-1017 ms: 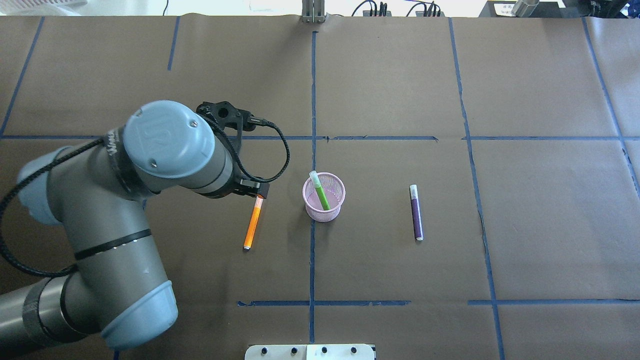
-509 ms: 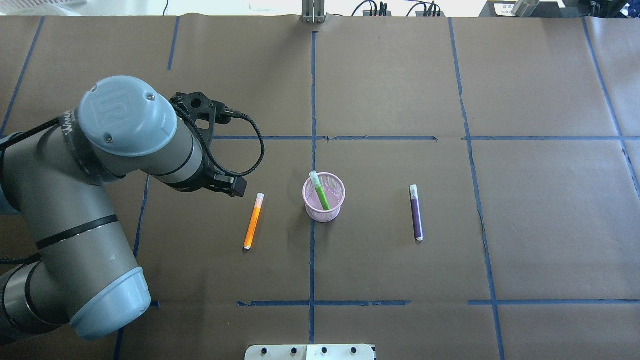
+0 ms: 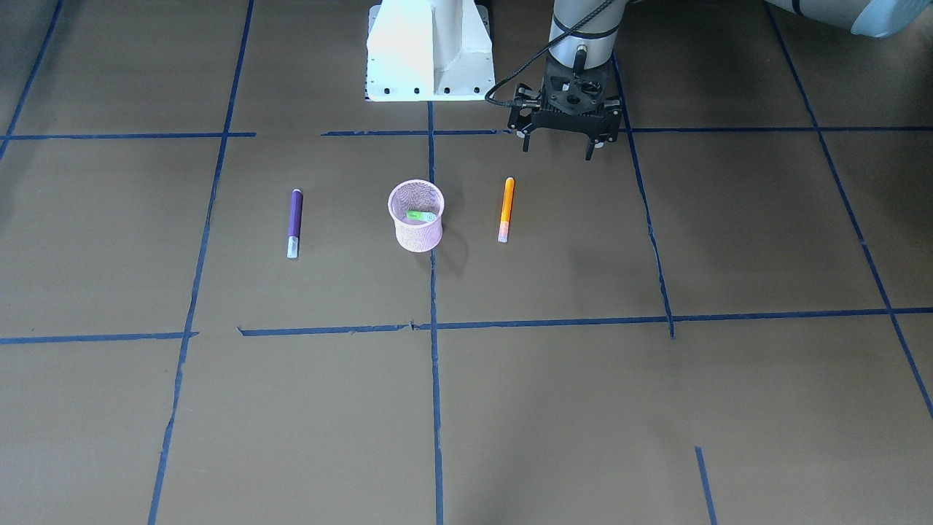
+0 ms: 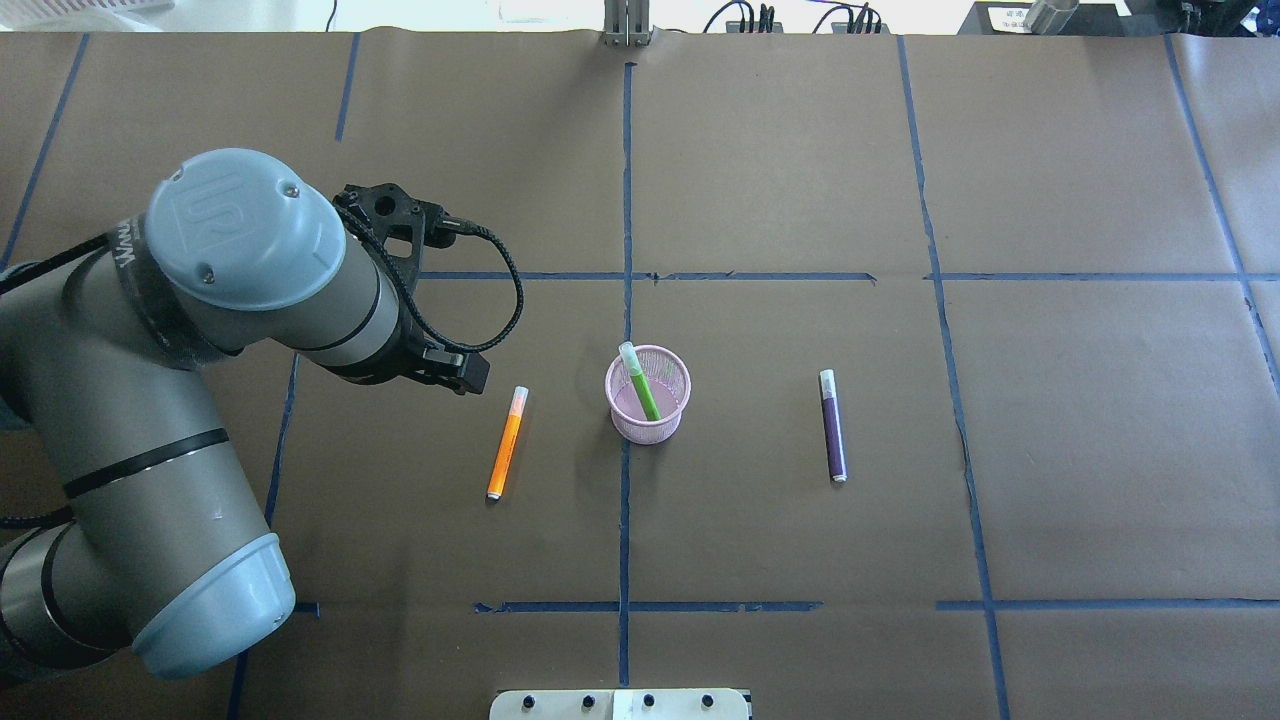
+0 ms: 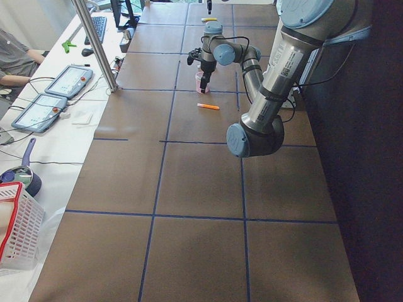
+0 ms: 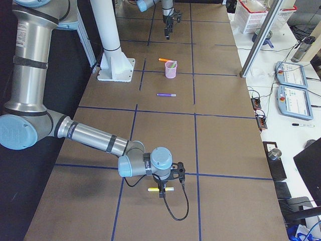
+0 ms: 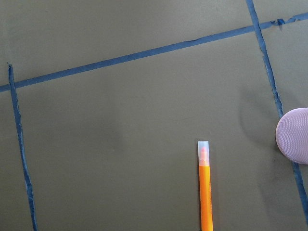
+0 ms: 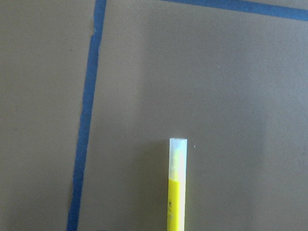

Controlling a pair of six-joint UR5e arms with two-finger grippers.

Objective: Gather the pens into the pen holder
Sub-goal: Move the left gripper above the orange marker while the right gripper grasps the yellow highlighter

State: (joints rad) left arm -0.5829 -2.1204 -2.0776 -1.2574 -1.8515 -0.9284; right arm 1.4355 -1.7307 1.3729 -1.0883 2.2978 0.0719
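Note:
The pink mesh pen holder (image 4: 650,430) (image 3: 417,237) stands mid-table with the green pen (image 4: 640,385) leaning inside it. An orange pen (image 4: 507,443) (image 3: 506,209) (image 7: 205,187) lies flat on the robot's left of the holder. A purple pen (image 4: 832,425) (image 3: 294,222) lies flat on the other side. My left gripper (image 3: 557,149) hangs open and empty above the table, beside the orange pen and apart from it. At the table's right end, my right gripper (image 6: 161,195) hovers over a yellow pen (image 6: 159,190) (image 8: 176,187); I cannot tell whether it is open or shut.
The white robot base plate (image 3: 428,51) (image 4: 620,703) sits at the table's robot-side edge. Blue tape lines cross the brown table cover. Tablets (image 6: 291,75) and a white basket (image 6: 253,10) lie on a side bench beyond the far edge.
My left arm has drawn back to the left, off the orange pen's cap end. The orange pen lies where it was. The other pens and the holder have not moved.

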